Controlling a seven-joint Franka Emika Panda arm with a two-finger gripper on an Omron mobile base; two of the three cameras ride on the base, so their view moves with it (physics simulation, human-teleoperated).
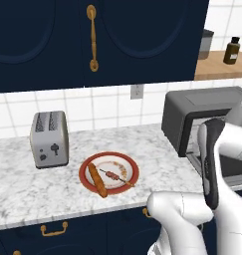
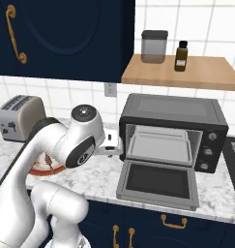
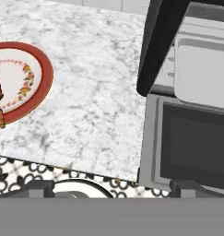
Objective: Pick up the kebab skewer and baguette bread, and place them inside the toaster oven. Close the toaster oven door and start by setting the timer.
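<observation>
End effector wide open, empty; kebab skewer lies diagonal on plate, across its middle.

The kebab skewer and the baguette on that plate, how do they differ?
The baguette bread is a thick, smooth orange-brown loaf; the kebab skewer is a thin stick threaded with small reddish meat chunks. The baguette lies along the plate's left rim, the skewer across its middle. Both lie flat on the red-rimmed plate, similar in length.
</observation>
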